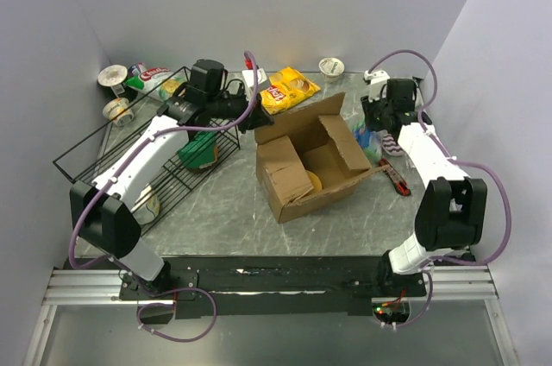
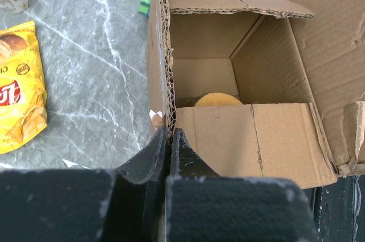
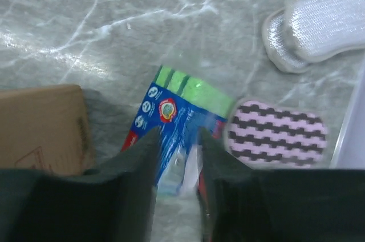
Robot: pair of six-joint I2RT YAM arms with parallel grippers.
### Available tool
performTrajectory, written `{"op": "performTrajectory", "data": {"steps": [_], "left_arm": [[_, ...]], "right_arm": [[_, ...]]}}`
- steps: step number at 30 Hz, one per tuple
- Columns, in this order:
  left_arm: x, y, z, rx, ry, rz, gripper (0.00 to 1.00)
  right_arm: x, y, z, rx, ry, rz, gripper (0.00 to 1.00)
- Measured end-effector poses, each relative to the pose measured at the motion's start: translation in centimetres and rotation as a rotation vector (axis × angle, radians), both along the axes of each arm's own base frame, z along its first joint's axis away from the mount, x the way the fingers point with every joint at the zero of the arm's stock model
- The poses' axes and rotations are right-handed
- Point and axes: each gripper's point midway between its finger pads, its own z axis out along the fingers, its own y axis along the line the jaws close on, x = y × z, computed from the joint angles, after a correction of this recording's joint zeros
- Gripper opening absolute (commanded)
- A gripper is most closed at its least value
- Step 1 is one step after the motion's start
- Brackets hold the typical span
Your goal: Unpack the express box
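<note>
Looking down from above, we see the express box [image 1: 310, 163] standing with its flaps open in the middle of the table [image 1: 216, 215], a yellow round thing [image 2: 218, 100] on its floor. Our left gripper [image 2: 169, 142] is pinched on the corrugated edge of the express box's wall, while our right gripper [image 3: 177, 156] stands spread over a blue-green packet [image 3: 179, 102] lying on the table just beside the box's right side.

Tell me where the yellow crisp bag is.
Seen from above, the yellow crisp bag lies at the far side of the marbled table, just behind the open brown cardboard box.
</note>
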Motion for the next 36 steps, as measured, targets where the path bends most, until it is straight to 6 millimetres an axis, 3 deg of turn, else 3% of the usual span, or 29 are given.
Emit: {"op": "performTrajectory", "data": {"steps": [2, 6, 10, 13, 16, 19, 22, 24, 25, 27, 32, 36], "left_arm": [[0.0, 0.1, -0.1, 0.004, 0.0, 0.006, 0.01], [0.0, 0.3, -0.4, 0.012, -0.005, 0.008, 0.01], [0.1, 0.3, -0.5, 0.017, -0.011, 0.012, 0.01], [0.1, 0.4, -0.5, 0.017, -0.013, 0.012, 0.01], [0.1, 0.3, -0.5, 0.015, -0.011, 0.01, 0.01], [0.1, 0.2, -0.3, 0.009, -0.009, 0.006, 0.01], [0.1, 0.1, 0.0, 0.0, 0.002, 0.005, 0.01], [0.1, 0.0, 0.0, -0.004, 0.007, 0.004, 0.01], [0.1, 0.0, 0.0, -0.005, 0.009, 0.005, 0.01], [0.1, 0.0, 0.0, -0.007, 0.012, 0.006, 0.01], [0.1, 0.0, 0.1, -0.011, 0.021, 0.011, 0.01], [0.1, 0.0, 0.1, -0.011, 0.021, 0.011, 0.01]], "right_arm": [[0.1, 0.2, -0.7, 0.007, 0.015, 0.006, 0.68], [0.3, 0.3, -0.7, 0.012, 0.013, 0.007, 0.73], [0.6, 0.7, 0.9, 0.021, -0.021, 0.027, 0.73], [0.6, 2.0, 5.3, 0.064, -0.101, 0.09, 0.68], [0.1, 4.5, 12.9, 0.125, -0.256, 0.219, 0.56], [-2.4, 8.1, 19.2, 0.145, -0.391, 0.393, 0.49], [-6.9, 14.4, 21.6, 0.119, -0.467, 0.641, 0.41], [-9.6, 18.1, 20.4, 0.11, -0.457, 0.785, 0.38], [-10.9, 19.6, 18.9, 0.106, -0.425, 0.848, 0.35], [-12.1, 20.9, 15.1, 0.091, -0.331, 0.906, 0.31], [-13.6, 19.9, 6.6, 0.015, -0.111, 0.909, 0.25], [-17.9, 18.8, 3.9, -0.04, -0.064, 0.974, 0.25]]}}
